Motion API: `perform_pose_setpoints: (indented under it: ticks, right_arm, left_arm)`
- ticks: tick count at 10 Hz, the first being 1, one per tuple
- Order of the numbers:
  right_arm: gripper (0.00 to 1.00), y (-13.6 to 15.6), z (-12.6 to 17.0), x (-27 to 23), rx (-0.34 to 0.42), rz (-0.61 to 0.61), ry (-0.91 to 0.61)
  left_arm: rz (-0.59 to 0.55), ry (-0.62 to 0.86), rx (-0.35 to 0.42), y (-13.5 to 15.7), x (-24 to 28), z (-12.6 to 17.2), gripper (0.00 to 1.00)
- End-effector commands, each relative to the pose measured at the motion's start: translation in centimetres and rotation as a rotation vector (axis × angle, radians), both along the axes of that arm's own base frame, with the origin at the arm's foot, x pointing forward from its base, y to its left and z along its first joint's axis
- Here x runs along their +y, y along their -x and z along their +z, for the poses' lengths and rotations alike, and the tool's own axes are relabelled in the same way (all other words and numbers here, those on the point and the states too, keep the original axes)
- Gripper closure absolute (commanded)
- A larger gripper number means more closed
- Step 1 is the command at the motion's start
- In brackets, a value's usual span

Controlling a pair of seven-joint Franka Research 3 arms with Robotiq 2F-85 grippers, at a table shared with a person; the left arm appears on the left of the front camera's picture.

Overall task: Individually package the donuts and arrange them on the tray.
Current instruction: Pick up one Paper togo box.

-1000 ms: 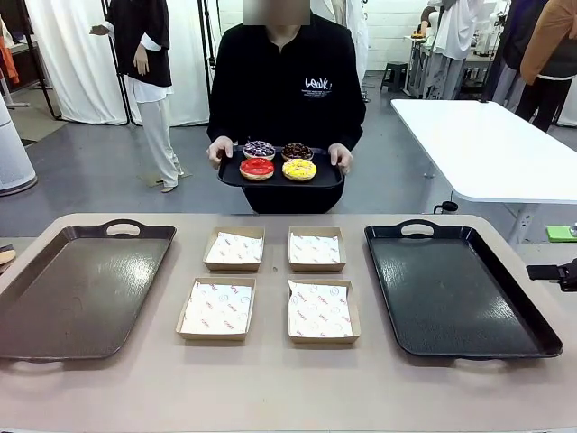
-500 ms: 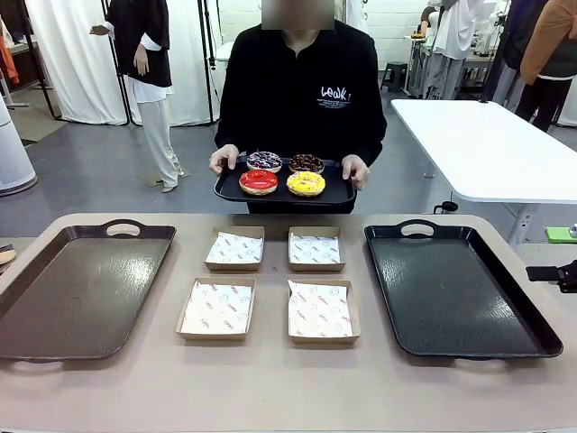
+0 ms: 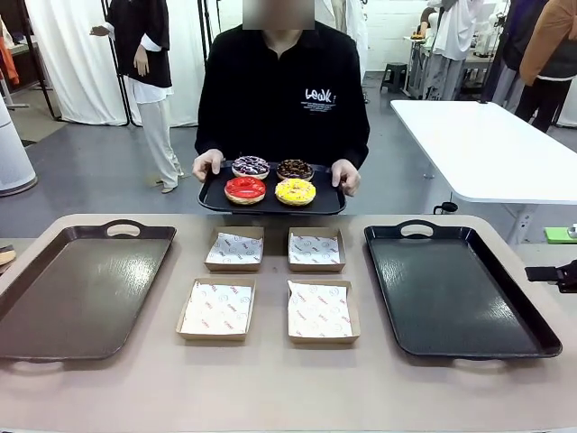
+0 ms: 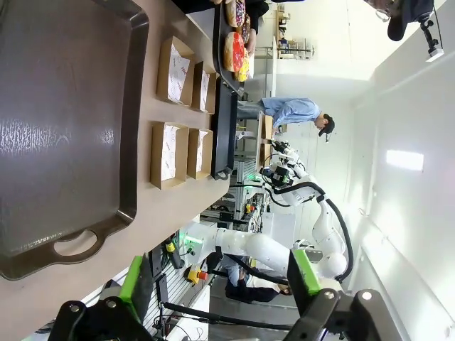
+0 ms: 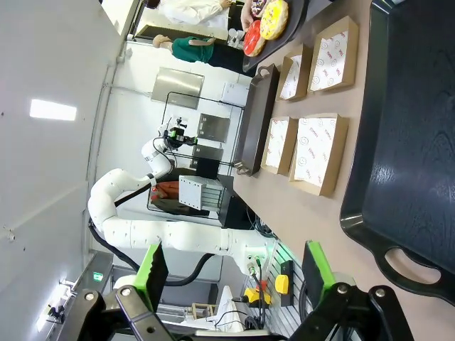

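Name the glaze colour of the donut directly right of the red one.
Yellow donut; clearest in front view.

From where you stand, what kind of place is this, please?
Probably a robot test lab staged as a packing station, not a shop: white curtains and a bare grey floor behind, and a table laid with a brown tray, a black tray and four paper-lined boxes.

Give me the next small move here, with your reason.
Probably wait: leave the open left end effector and right end effector back until the person sets the small tray down. The donuts sit on it in the person's hands, beyond the four paper-lined boxes.
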State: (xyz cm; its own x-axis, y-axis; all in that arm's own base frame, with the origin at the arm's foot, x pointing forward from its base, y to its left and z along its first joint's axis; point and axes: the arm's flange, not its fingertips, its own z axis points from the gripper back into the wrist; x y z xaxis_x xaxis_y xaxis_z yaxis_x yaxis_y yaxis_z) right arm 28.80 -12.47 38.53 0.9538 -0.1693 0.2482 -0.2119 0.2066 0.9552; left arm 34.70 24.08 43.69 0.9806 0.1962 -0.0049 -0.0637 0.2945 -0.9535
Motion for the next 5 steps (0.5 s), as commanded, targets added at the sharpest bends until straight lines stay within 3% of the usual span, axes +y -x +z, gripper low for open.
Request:
perform_pose_setpoints:
  ticks: [1,5]
  right_arm:
    - [0.0,-0.04,-0.04,-0.13,-0.012,-0.007,-0.011]
    - [0.0,-0.04,-0.04,-0.13,-0.012,-0.007,-0.011]
  left_arm:
    - [-0.001,0.011,0.001,0.2,0.18,0.15,0.0]
    - [-0.001,0.011,0.001,0.2,0.18,0.15,0.0]
